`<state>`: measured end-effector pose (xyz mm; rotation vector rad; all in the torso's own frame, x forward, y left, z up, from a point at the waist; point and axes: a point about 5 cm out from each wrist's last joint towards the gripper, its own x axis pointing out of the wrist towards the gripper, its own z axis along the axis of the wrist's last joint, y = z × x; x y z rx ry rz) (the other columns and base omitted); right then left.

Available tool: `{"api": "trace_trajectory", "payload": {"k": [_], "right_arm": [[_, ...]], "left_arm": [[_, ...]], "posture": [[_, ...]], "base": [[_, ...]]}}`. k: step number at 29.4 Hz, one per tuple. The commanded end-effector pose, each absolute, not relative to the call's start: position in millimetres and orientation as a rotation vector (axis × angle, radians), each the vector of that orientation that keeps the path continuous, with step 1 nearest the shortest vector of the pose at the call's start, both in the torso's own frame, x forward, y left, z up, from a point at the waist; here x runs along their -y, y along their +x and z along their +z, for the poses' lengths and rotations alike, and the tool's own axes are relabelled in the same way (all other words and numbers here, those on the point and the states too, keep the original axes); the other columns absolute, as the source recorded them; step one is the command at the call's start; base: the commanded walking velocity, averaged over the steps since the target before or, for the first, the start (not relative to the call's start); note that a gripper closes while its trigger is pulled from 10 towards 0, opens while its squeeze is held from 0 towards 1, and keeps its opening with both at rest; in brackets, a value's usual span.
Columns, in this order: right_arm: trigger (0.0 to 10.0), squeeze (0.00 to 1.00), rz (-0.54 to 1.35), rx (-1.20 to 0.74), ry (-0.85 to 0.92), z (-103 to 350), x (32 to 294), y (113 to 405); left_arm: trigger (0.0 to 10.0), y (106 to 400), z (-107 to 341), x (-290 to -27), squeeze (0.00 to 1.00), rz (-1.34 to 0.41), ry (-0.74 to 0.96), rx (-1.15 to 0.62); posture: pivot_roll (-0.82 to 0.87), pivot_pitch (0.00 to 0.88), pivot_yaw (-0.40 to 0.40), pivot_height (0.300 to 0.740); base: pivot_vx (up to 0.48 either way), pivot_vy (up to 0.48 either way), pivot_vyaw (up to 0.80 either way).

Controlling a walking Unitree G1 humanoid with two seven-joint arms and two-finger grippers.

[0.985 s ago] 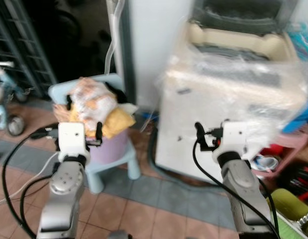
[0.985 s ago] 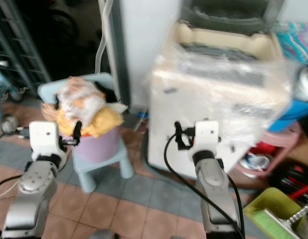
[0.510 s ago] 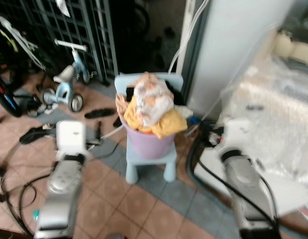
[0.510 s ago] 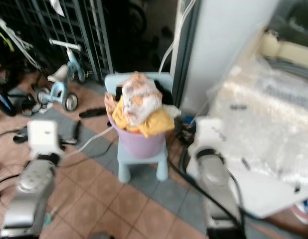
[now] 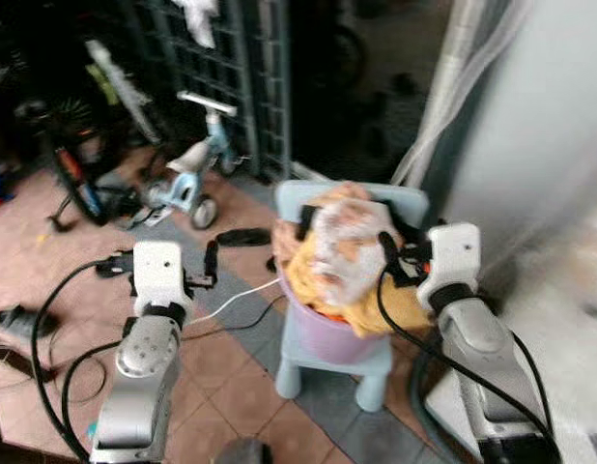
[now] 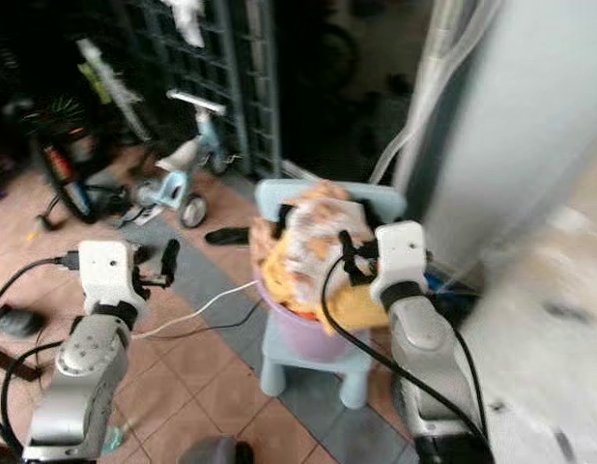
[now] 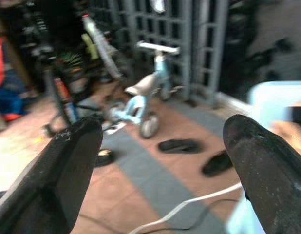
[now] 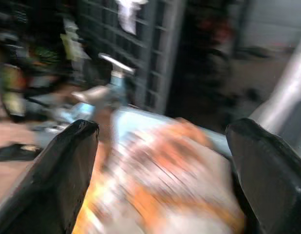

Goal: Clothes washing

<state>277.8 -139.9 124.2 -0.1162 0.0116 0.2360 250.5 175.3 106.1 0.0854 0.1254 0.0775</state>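
One lilac basket (image 5: 327, 333) sits on a pale blue kid's chair (image 5: 318, 362), heaped w/ laundry (image 5: 342, 256): orange-white printed cloth on top, yellow piece under. Right tool (image 5: 387, 263), fingers spread wide, empty, hovers right at the pile. Left tool (image 5: 210, 263), also spread wide & empty, is well apart from basket, w/ a small trike (image 7: 143, 100) on tiled floor (image 5: 221, 387) beyond it.

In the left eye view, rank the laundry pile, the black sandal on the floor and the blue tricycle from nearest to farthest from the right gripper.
1. Laundry pile: heaped in the purple tub on the blue chair, right beside the right gripper, on its left.
2. Black sandal: on the floor, left of the chair.
3. Blue tricycle: farther left and back, by the dark grille.
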Motion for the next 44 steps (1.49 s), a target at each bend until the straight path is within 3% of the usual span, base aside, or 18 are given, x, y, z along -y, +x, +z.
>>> {"api": "trace_trajectory", "payload": {"k": [1,17,19,20,21,22,34,44], "right_arm": [[10.0,0.00,0.214,-0.073,-0.137,114.2,148.3,278.7],[10.0,0.00,0.141,-0.441,-0.173,70.0,154.4,285.7],[7.6,0.00,0.166,-0.491,-0.133,64.3,149.0,284.5],[7.6,0.00,0.166,-0.491,-0.133,64.3,149.0,284.5],[1.3,0.00,0.180,-0.518,-0.119,61.1,146.0,284.1],[0.0,0.00,0.198,-0.566,-0.109,56.9,141.3,284.8],[0.0,0.00,0.107,-0.659,-0.148,55.9,149.7,291.9],[0.0,0.00,0.122,-0.754,-0.150,36.8,145.2,276.7]], "left_arm": [[10.0,250.9,108.7,-169.7,0.00,0.064,0.087,-0.117],[10.0,225.5,96.2,-165.5,0.00,0.024,0.081,-0.240],[10.0,221.6,96.6,-165.4,0.00,0.023,0.086,-0.247],[10.0,221.6,96.6,-165.4,0.00,0.023,0.086,-0.247],[10.0,219.4,96.6,-165.7,0.00,0.024,0.093,-0.253],[10.0,213.4,97.6,-166.7,0.00,0.023,0.104,-0.266],[10.0,195.2,105.5,-181.1,0.00,0.095,0.140,-0.285],[10.0,198.9,101.8,-167.5,0.00,0.068,0.124,-0.291]], "posture": [[0.00,0.000,0.011,0.740],[0.07,0.000,-0.038,0.740],[0.08,0.000,-0.044,0.740],[0.08,0.000,-0.044,0.740],[0.09,0.010,-0.050,0.740],[0.11,0.043,-0.063,0.740],[0.12,0.109,-0.088,0.740],[0.12,0.066,-0.104,0.740]], "base": [[0.439,0.000,0.00],[0.024,0.000,0.00],[0.000,0.000,0.00],[0.000,0.000,0.00],[0.000,0.000,0.00],[0.000,0.000,0.00],[0.000,0.000,0.00],[0.000,0.000,0.00]]}}
